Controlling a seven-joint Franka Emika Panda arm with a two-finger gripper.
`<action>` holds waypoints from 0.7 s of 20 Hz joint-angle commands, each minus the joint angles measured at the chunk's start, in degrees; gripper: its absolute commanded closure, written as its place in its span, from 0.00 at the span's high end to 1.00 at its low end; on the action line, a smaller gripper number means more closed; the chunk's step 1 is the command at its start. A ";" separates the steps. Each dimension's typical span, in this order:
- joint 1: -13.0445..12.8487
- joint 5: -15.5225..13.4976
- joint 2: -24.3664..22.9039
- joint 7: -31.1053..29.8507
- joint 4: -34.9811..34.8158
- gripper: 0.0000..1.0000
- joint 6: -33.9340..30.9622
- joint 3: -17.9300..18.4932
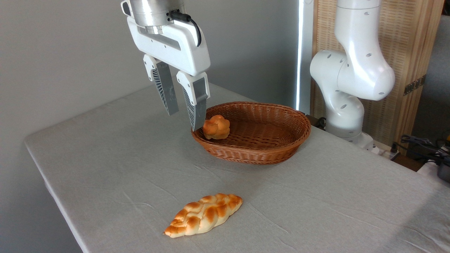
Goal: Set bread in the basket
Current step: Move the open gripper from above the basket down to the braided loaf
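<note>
Bread (pixel 204 215) lies on the table (pixel 316 196) near your front edge, well apart from the basket (pixel 277 140). Your gripper (pixel 184 119) hangs spread and empty above the basket's left rim, beside a bun (pixel 216 127) inside.

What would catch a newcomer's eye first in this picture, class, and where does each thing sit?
Probably the open gripper, hanging empty at upper left beside the basket's near-left rim. Next, the basket on the table at centre, with a small bun at its left end. Last, the bread lying alone on the cloth at the front, well apart from the basket.
</note>
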 commanded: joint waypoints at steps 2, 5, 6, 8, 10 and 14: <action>-0.29 0.32 -2.52 1.12 -3.02 1.00 -0.04 0.50; -0.29 0.58 -4.20 1.12 -5.14 1.00 0.66 0.42; -0.29 0.67 -4.20 1.12 -5.14 1.00 0.75 0.42; -0.29 0.76 -4.29 1.21 -5.66 1.00 1.18 0.50; -0.29 1.89 -5.68 1.56 -8.90 1.00 5.64 0.50; -0.55 7.08 -11.58 1.56 -26.63 1.00 22.68 0.50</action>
